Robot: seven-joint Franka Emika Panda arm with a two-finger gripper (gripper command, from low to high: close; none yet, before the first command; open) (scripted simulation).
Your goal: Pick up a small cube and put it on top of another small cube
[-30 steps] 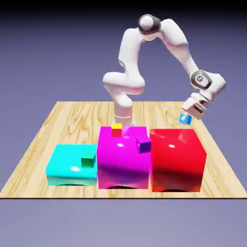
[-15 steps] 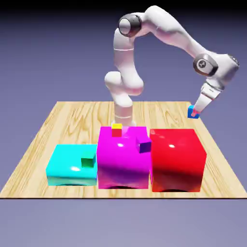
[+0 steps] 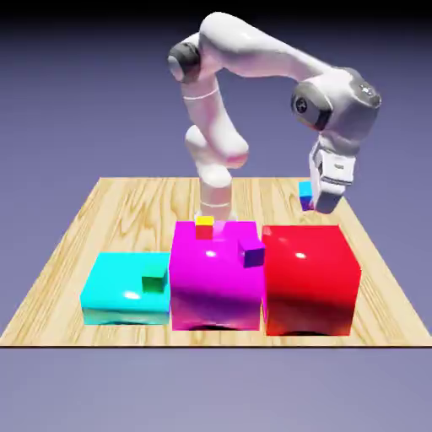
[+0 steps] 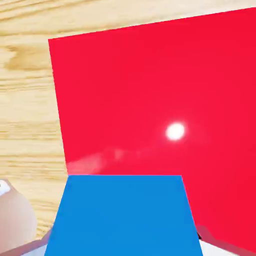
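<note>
The small cube (image 3: pixel 306 193) is riding clamped between the jaws of the gripper (image 3: pixel 316 202) — hanging above the red block's (image 3: pixel 309 274) back edge, presumably lifted clear for carrying toward another small cube.

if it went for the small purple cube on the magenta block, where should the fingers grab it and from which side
Come straight down from above and close the fingers on two opposite side faces of the small purple cube. It sits on the magenta block, its flat sides exposed.
</note>
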